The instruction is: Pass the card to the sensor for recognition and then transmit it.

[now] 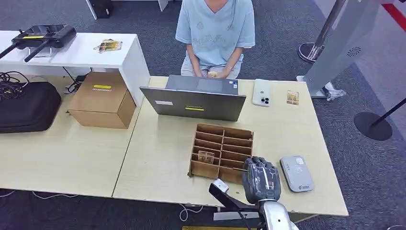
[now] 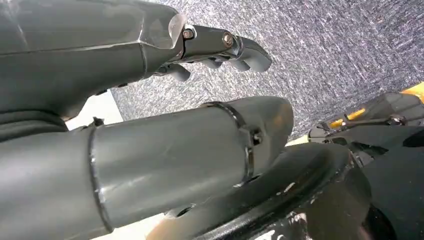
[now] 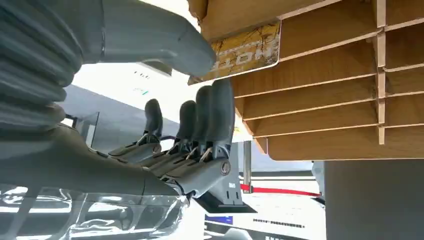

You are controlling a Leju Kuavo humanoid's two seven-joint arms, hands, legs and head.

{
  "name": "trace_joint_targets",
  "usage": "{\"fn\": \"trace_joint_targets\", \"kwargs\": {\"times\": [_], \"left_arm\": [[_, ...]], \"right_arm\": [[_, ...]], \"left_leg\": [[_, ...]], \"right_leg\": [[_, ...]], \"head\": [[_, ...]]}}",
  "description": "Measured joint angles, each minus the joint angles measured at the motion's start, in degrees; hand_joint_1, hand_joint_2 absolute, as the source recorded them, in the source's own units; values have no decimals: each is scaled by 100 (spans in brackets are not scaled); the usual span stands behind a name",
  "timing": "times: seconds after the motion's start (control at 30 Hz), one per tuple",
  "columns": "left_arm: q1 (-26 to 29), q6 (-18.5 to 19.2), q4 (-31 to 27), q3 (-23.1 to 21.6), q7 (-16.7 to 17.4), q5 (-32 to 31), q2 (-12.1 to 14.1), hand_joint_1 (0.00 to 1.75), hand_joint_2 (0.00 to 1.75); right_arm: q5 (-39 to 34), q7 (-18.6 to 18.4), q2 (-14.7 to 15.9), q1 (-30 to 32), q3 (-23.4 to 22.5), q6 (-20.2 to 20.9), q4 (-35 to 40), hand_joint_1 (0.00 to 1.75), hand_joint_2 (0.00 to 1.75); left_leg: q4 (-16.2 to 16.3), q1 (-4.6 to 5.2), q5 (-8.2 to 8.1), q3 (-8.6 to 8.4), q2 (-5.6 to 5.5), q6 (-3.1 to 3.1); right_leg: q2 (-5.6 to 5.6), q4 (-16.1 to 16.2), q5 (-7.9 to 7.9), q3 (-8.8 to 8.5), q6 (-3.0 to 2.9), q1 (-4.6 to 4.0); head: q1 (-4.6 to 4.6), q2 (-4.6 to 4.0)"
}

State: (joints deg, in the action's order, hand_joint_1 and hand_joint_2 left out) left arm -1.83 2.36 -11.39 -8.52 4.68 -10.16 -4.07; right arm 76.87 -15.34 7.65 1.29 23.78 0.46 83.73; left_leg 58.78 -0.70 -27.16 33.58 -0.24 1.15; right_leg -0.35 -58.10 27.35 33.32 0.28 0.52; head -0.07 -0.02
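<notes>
A printed card (image 1: 206,155) stands in a slot of the brown slotted rack (image 1: 221,152) in the middle of the table; the card (image 3: 245,52) in the right wrist view is another one, in the rack's right column. My right hand (image 1: 261,179) hovers at the rack's front right corner, thumb and index finger closed on the end of that other card. In its wrist view, the right hand (image 3: 165,150) shows its thumb and index finger either side of the card's end, closed on it. The grey-white sensor pad (image 1: 296,173) lies just right of that hand. My left hand (image 2: 100,60) hangs over carpet with nothing in it.
A person sits behind the open laptop (image 1: 194,103) at the table's far side. A white phone (image 1: 261,92) and another card (image 1: 292,97) lie at the far right. A cardboard box (image 1: 101,99) and black case (image 1: 26,106) sit on the left table.
</notes>
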Motion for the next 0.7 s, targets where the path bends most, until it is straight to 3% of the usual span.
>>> {"fn": "trace_joint_targets", "kwargs": {"times": [0.1,0.3,0.33,0.57,0.7], "left_arm": [[0,2,0,0,-2,2,0,0,0],[-1,2,0,0,0,20,0,0,0],[-1,2,0,0,-2,20,0,0,0],[0,20,0,0,-31,20,0,0,0],[0,48,0,0,-35,20,0,0,0]], "right_arm": [[0,2,0,0,0,4,0,106,175],[0,26,0,0,0,74,-2,103,175],[0,28,0,-1,0,74,-2,94,175],[-9,81,20,-5,0,85,-33,98,175],[-9,85,28,-10,0,85,-37,115,175]], "left_leg": [[0,0,0,0,0,0],[0,0,0,0,0,0],[0,0,0,0,0,0],[0,0,0,1,0,0],[0,0,0,0,0,0]], "right_leg": [[0,0,0,0,0,0],[0,0,0,0,0,0],[0,0,0,0,0,0],[0,0,0,0,0,0],[0,0,0,0,0,0]], "head": [[0,0],[0,0],[0,0],[0,0],[0,0]]}}
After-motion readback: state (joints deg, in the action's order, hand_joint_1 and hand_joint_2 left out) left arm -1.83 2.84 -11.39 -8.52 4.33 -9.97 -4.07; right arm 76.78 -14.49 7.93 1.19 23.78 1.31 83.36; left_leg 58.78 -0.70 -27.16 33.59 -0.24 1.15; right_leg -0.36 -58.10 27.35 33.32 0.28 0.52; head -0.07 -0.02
